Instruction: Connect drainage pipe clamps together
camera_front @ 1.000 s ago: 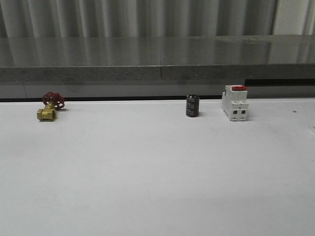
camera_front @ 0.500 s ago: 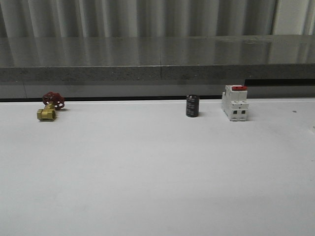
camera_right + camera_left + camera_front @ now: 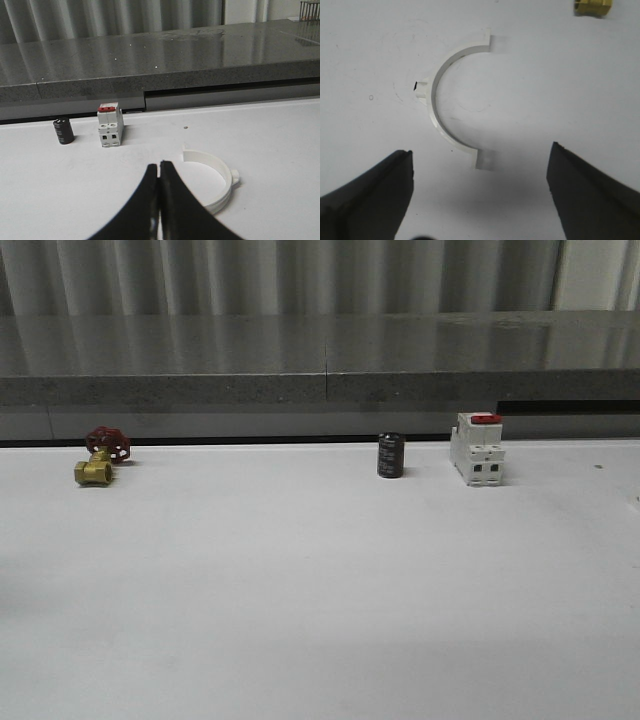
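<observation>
While the left gripper (image 3: 479, 197) hung spread over one clamp (image 3: 451, 102) and the right gripper (image 3: 159, 187) was pinched empty beside the other clamp (image 3: 214, 179), both half-rings looked light, stiff and slick, best pinched across the thin arc's middle.

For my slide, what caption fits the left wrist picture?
Open left gripper above a white half-ring pipe clamp lying on the white table.
</observation>
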